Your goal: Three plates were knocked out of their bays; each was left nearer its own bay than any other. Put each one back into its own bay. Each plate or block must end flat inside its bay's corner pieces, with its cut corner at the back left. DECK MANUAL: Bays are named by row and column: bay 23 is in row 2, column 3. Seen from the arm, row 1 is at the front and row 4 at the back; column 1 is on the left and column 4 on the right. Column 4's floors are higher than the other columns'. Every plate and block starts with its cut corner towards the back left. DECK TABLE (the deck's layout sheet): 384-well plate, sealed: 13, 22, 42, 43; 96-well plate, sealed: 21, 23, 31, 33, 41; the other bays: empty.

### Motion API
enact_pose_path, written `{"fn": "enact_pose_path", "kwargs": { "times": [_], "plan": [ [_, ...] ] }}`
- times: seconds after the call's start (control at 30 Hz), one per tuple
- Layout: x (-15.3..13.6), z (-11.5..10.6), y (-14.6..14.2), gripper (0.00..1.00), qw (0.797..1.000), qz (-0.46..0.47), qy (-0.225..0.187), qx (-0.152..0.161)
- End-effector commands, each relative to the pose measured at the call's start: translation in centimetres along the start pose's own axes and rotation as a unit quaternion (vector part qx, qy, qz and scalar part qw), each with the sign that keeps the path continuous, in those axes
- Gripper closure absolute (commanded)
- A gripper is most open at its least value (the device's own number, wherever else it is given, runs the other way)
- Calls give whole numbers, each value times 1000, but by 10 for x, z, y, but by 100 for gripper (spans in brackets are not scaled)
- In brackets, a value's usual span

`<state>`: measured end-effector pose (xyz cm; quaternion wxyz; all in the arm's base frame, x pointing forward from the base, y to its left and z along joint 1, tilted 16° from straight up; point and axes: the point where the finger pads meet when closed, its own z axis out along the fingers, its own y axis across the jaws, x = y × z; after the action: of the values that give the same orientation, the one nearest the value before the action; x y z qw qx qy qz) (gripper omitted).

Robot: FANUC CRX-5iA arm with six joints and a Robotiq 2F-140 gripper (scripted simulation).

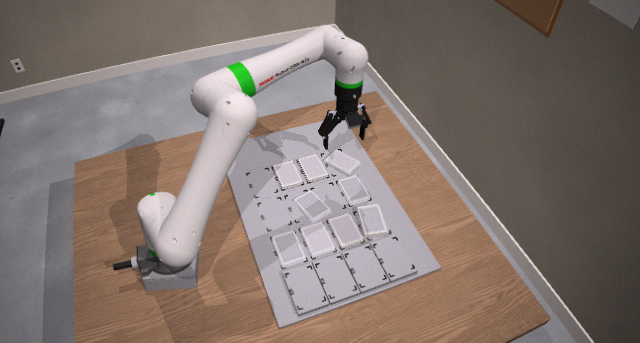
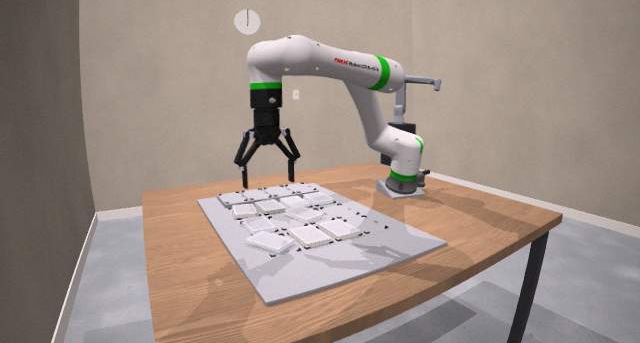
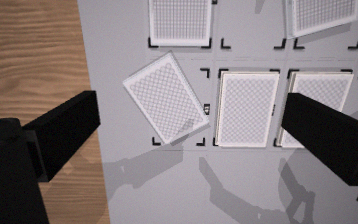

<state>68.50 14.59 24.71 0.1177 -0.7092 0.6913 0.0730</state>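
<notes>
My gripper [image 1: 344,141] [image 2: 268,182] [image 3: 191,108] is open and empty, high above the deck's column 1 end at row 4. Below it the bay 41 plate [image 1: 342,162] [image 2: 271,241] [image 3: 162,95] is turned well askew, out of its corner pieces. The bay 22 plate [image 1: 312,205] [image 2: 304,213] [image 3: 325,12] is turned and shifted towards row 3. The bay 43 plate [image 1: 372,219] [image 2: 244,211] is turned slightly and off its corners; the wrist view does not show it. Cut corners are too small to tell.
Plates 31 [image 1: 313,167] [image 3: 247,109] and 21 [image 1: 287,174] stand beside the askew plate 41, and plate 42 [image 1: 354,189] [image 3: 180,22] is next to it in column 2. Plates 13 [image 1: 288,248], 23 [image 1: 317,239] and 33 [image 1: 346,230] line column 3. Column 4's raised floors [image 1: 305,290] hold no plates.
</notes>
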Motion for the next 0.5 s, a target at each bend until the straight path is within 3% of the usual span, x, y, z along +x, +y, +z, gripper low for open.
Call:
{"fn": "enact_pose_path", "kwargs": {
  "times": [0.0, 0.4, 0.43, 0.47],
  "plan": [
    [0, -2, 0, 0, 1000, 0, 0, 1],
    [0, -2, 0, 0, 1000, 0, 0, 1],
    [2, 0, 2, 30, 1000, -17, 0, 1],
    [4, 2, 5, 30, 999, -33, 0, 1]
  ]
}}
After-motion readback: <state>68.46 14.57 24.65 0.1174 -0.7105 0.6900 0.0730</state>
